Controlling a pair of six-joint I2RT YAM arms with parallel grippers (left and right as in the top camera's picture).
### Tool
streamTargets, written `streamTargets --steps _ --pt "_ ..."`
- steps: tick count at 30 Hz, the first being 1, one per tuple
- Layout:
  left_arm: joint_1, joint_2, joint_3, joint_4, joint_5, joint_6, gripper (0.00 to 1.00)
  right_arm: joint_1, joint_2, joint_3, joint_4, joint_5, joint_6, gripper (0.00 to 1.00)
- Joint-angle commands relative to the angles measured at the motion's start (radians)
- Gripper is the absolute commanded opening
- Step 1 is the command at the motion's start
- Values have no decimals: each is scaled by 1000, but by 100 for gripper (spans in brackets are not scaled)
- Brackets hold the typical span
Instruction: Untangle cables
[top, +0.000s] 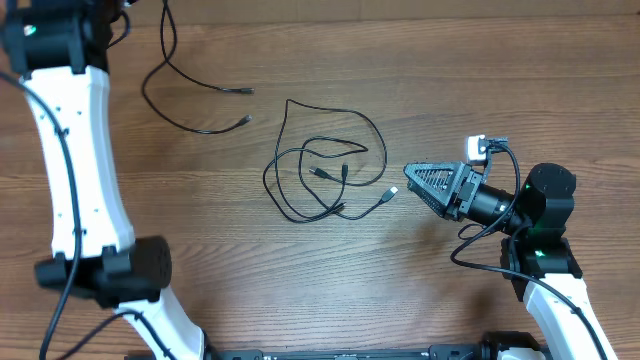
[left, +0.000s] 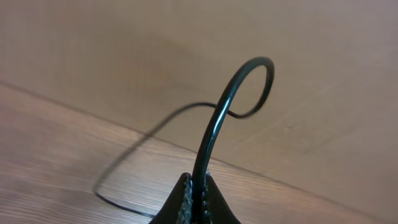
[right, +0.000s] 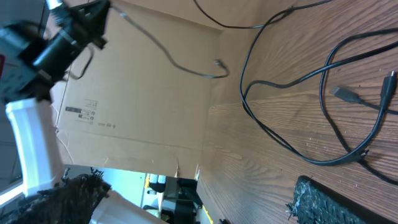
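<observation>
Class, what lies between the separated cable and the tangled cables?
Nothing but bare wooden table between separated cable and tangled cables; the overhead view shows it.

Bright even light, faint shadows; left wrist cable (left: 214, 124) sharp, bg blurry

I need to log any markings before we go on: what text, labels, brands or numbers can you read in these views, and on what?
Cardboard panel, right wrist view: a few small dark printed marks near its left side, too small and blurred to read.
Cables and table: no text visible.
Nothing is legible in any view.
</observation>
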Motion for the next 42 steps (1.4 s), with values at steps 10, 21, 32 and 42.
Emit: streamTargets --steps 10,21,32,42 --pt "113 226 7 45 23 -285 4 -1 -7 8 4 35 -8 100" --pt "328 238 6 9 -76 -285 4 -1 -7 8 5 89 -8 100" --pt "423 284 4 -12 -258 -407 21 -1 -7 8 4 96 -8 100" --pt "422 337 3 -15 -250 -417 100 -1 -7 8 4 107 -8 100"
